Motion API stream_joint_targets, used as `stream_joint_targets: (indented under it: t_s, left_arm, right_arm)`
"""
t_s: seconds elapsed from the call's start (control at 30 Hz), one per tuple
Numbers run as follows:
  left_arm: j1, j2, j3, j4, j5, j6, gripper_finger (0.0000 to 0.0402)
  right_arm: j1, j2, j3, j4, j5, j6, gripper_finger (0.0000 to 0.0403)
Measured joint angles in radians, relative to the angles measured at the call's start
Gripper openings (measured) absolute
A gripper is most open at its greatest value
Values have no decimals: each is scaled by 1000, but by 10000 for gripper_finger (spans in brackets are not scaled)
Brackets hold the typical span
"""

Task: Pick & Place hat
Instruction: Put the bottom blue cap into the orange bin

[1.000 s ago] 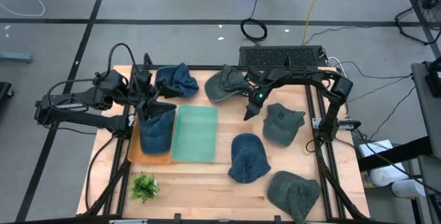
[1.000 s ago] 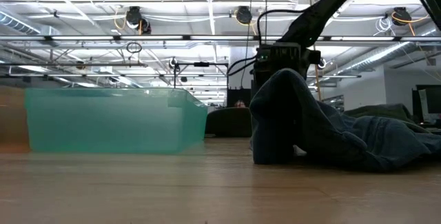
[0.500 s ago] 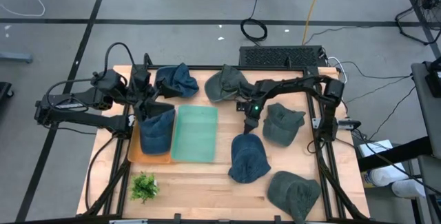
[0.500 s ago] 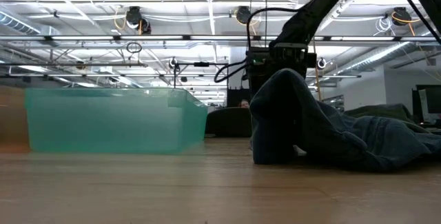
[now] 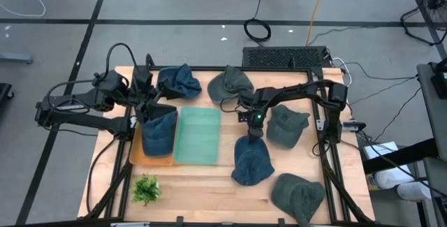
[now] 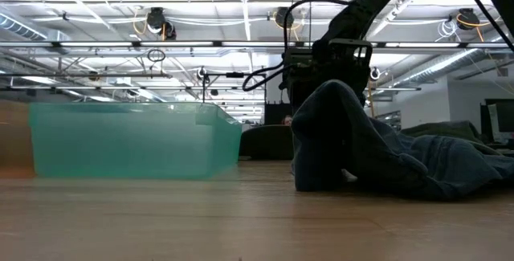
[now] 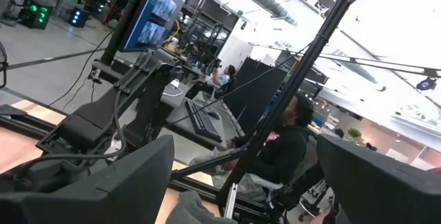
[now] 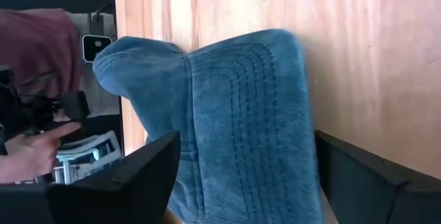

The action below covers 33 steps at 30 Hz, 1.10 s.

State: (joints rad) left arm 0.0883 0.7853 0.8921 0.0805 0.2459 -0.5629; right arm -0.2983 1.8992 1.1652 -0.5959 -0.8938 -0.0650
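I have the right pincer (image 5: 253,130) hanging with its fingers spread wide and nothing between them, right over the brim end of the blue denim cap with stitched brim (image 5: 251,160), which lies flat on the wooden tabletop (image 5: 202,192) just to the right of the translucent green plastic bin (image 5: 197,136). In the right wrist view the stitched brim sits squarely between my two dark fingers (image 8: 120,182), so the line-up looks good to me. To do this grasp well, I would come straight down so one finger goes to each side of the brim, close only when the cloth is well inside the pads, and take the stiff brim rather than the soft crown, which I judge would fold and slip. I would lift slowly, since the limp crown will probably drag on the wood, then carry it left toward the green bin, clearing its wall. The grey-green cap (image 5: 286,126), further right of the bin than my target, lies close to the arm, so I must avoid snagging it. The left pincer (image 5: 155,108) waits with its fingers apart and empty, just left of the green bin, above a blue cap resting in the orange tray (image 5: 137,158).
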Motion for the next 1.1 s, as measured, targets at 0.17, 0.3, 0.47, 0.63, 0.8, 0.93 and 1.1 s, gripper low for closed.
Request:
stream_joint_targets:
  t_s: [0.17,0.3,0.47,0.63,0.8,0.93,1.1]
  left_arm:
    - [0,0,0,0,0,1,365]
    - [0,0,0,0,0,1,365]
    - [0,0,0,-1,0,8,365]
    - [0,0,0,-1,0,11,365]
    - [0,0,0,-2,-1,16,365]
    - [0,0,0,-2,-17,51,365]
    - [0,0,0,-2,-19,56,365]
  right_arm:
    - [2,0,0,-4,9,0,250]
    - [1,0,0,-7,9,-2,166]
    - [1,-4,0,-25,-19,-19,37]
    - [2,-35,1,-105,-41,-53,14]
    - [1,-115,1,-195,-25,-62,4]
    - [-6,-215,-1,-230,-7,-55,1]
    - [-22,-360,-1,-231,37,-16,1]
